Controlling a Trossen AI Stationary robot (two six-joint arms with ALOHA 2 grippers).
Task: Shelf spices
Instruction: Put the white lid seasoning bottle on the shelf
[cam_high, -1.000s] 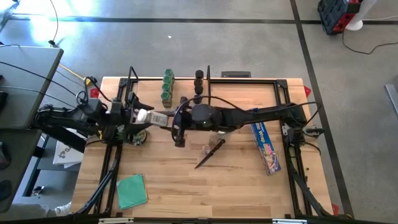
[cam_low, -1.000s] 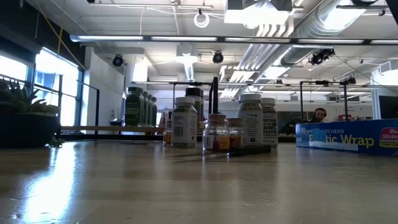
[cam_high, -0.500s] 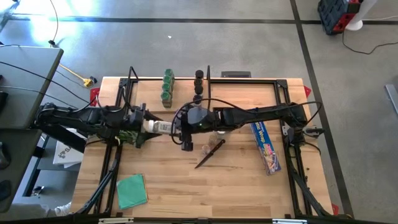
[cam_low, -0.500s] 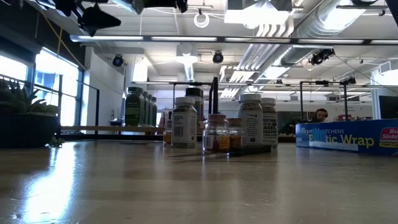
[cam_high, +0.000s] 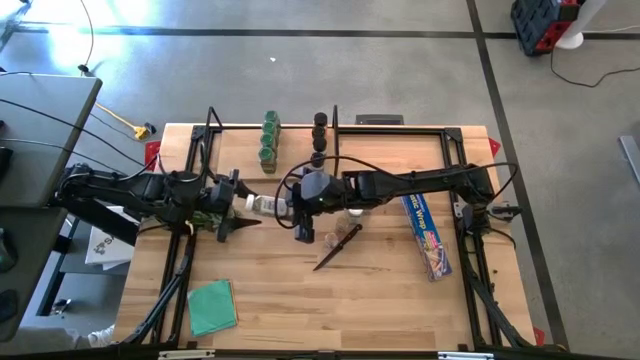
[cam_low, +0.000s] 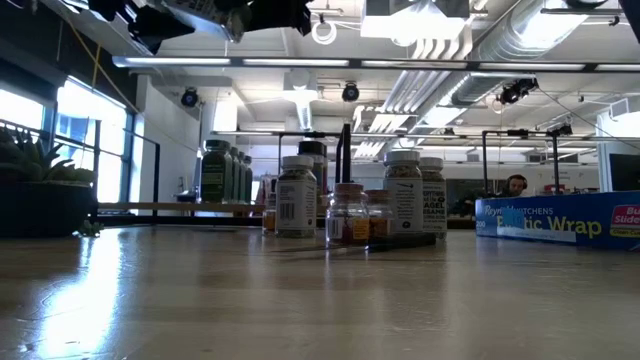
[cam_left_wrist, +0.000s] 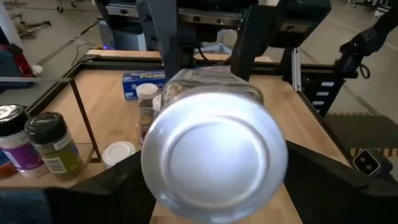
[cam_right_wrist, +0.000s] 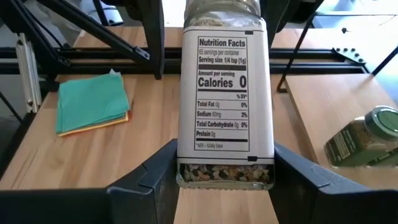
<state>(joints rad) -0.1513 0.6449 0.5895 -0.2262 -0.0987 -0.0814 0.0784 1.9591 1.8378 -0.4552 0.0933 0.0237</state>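
Your spice jar (cam_high: 262, 203) hangs on its side above the table (cam_high: 300, 300), stretched between the 2 grippers, in front of the shelf (cam_high: 270, 150). In the right wrist view its white nutrition label (cam_right_wrist: 225, 93) faces the camera, with mixed seasoning showing through the clear bottom. The right gripper (cam_high: 296, 205) is clamped on the jar's base end, a finger (cam_right_wrist: 149, 180) pressed to each side of it. The left gripper (cam_high: 240, 203) sits at the cap end: in the left wrist view the white cap (cam_left_wrist: 214, 155) fills the space between its fingers (cam_left_wrist: 118, 186), spread wide around it, and you cannot tell there whether they touch it.

On the shelf you have 4 green-capped jars (cam_high: 269, 138) in a row and black-capped jars (cam_high: 319, 135) beside them. More jars (cam_low: 350, 205) stand loose on the table. A knife (cam_high: 338, 246) lies near the right arm, a blue wrap box (cam_high: 427, 236) farther right, a green cloth (cam_high: 211, 306) at the near left.
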